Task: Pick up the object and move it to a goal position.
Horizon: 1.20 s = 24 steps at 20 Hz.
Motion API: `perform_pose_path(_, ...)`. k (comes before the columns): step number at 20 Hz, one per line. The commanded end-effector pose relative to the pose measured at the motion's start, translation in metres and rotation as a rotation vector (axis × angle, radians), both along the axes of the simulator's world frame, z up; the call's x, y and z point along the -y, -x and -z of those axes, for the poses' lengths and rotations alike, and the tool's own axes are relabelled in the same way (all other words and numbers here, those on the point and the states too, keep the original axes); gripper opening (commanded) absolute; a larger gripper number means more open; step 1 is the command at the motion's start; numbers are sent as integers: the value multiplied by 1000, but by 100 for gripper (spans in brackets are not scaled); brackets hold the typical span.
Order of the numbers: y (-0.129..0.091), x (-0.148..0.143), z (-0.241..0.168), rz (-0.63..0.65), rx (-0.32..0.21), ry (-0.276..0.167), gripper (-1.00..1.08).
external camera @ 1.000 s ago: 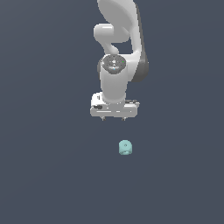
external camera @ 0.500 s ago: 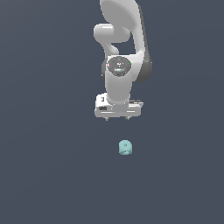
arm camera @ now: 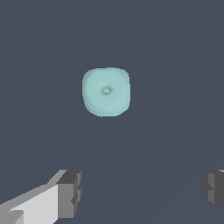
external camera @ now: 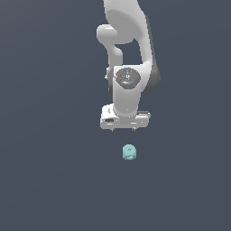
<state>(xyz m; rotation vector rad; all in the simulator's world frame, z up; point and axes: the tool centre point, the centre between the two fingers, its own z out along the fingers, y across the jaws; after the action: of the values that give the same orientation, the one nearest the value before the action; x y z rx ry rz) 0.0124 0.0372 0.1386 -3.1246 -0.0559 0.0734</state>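
White gripper [external camera: 125, 129] wide open — empty, above teal object [external camera: 129, 152]

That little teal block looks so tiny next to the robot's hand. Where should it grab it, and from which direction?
Probably from straight above, closing on two opposite flat sides. The teal block is squarish with rounded corners and lies alone on the surface, so nothing blocks a downward approach. The gripper has its jaws spread much wider than the block, but it sits off to one side and would need centering first.
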Motion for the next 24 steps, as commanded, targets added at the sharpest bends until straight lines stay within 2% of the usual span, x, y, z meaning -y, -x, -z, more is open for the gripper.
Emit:
perform_pose_path(1, -12, -5, 7, -8, 7, 3, 100)
perform_pose_path(7, -42, -18, 28, -27, 28, 9, 100)
perform_pose_path(12, -58, -26, 41, -37, 40, 12, 100)
perform_pose_path(18, -66, -31, 49, -43, 47, 14, 100)
perform_pose_path(24, -65, -31, 52, -43, 46, 14, 100)
